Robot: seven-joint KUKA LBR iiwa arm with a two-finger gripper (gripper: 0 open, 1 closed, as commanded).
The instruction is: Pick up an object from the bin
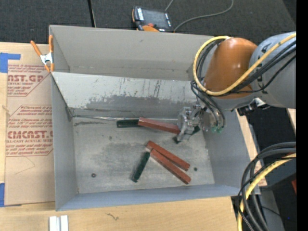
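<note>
My gripper (185, 129) is low in the bin's right half, near the back wall. Its tip is at the right end of a long red-brown bar (156, 125), which lies flat along the back of the floor and ends on the left in a dark green handle (127, 123). In front of the gripper, a little to its left, two more red-brown bars (169, 161) lie side by side at a slant. A short dark green stick (140, 167) rests by their left end.
The arm with its orange cover and yellow cables hangs over the bin's right rim. A thin metal seam runs along the foot of the back wall to the left. The left third of the floor is bare grey metal.
</note>
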